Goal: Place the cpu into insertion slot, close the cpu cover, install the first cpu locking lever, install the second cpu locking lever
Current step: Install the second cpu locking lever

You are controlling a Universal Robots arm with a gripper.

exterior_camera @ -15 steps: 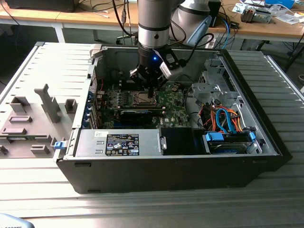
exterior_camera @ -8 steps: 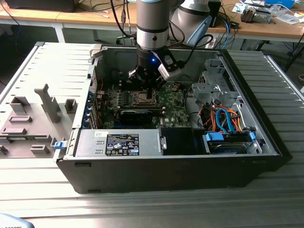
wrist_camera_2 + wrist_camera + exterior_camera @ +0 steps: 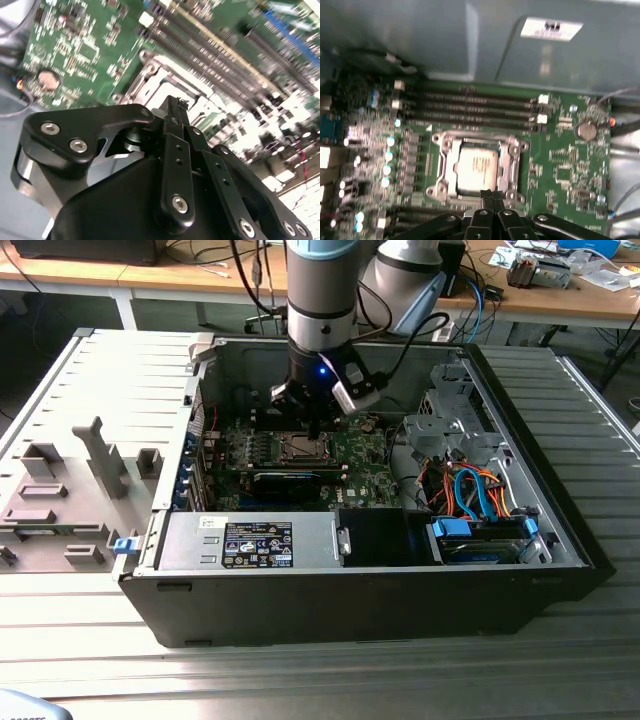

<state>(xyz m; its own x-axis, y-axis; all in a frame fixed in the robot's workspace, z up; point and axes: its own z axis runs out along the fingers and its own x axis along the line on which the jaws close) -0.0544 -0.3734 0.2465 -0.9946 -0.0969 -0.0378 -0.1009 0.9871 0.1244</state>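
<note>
First wrist view has the gripper (image 3: 492,199) with its fingers pressed together on nothing, tips poised at one edge of the insertion slot (image 3: 477,167), likely to work the latching parts. The cpu (image 3: 476,169) already sits in the slot, framed by the cpu cover (image 3: 512,165) (seemingly lowered), mid-motherboard (image 3: 565,165) inside the computer case (image 3: 560,530).

Below me the cpu (image 3: 477,169) lies flat in the insertion slot (image 3: 445,167), its pale silvery top facing up, at lower centre of the first wrist view. The cpu cover (image 3: 512,162) frames it, a thin metal plate lying down around the chip.
</note>
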